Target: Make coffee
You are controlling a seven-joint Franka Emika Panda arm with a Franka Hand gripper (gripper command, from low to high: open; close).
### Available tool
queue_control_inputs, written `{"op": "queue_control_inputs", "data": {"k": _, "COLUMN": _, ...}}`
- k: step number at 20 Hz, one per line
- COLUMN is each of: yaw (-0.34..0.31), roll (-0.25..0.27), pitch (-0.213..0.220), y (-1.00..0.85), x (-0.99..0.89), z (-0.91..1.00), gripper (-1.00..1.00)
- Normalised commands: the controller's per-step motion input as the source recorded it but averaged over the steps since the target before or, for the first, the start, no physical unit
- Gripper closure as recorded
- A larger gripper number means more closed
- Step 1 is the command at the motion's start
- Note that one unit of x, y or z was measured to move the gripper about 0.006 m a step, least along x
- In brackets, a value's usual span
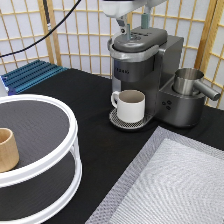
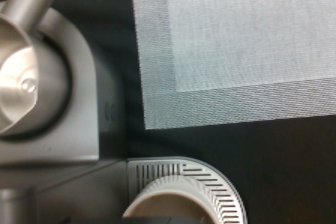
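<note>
My gripper (image 1: 134, 25) hangs at the exterior view's top, just above the closed lid of the dark grey coffee machine (image 1: 142, 60). Its two fingers stand apart, open, with nothing between them. A white handled mug (image 1: 131, 105) stands on the machine's round drip tray (image 1: 116, 120) under the spout. In the wrist view the mug's rim (image 2: 172, 202) and the slotted drip tray (image 2: 206, 175) show from above. The coffee pod is out of view.
A steel pitcher (image 1: 189, 82) sits on the machine's side base, handle toward the exterior view's right; it also shows as pitcher (image 2: 26, 85). A white two-tier round shelf (image 1: 55, 170) at the left holds a tan wooden cup (image 1: 6, 149). A grey woven mat (image 1: 175, 185) lies bottom right. A blue rack (image 1: 30, 75) is behind.
</note>
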Motion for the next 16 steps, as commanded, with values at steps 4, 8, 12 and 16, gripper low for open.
{"op": "queue_control_inputs", "data": {"k": 4, "yaw": 0.078, "roll": 0.000, "pitch": -0.200, "y": -0.15, "x": -0.82, "z": -0.11, "gripper": -1.00}}
{"op": "queue_control_inputs", "data": {"k": 8, "yaw": 0.022, "roll": 0.000, "pitch": -0.110, "y": -0.21, "x": -0.67, "z": -0.29, "gripper": -1.00}}
{"op": "queue_control_inputs", "data": {"k": 12, "yaw": 0.031, "roll": -0.018, "pitch": -0.053, "y": 0.04, "x": -0.48, "z": -0.37, "gripper": -1.00}}
{"op": "queue_control_inputs", "data": {"k": 16, "yaw": 0.077, "roll": -0.042, "pitch": -0.029, "y": 0.19, "x": -0.42, "z": -0.30, "gripper": -1.00}}
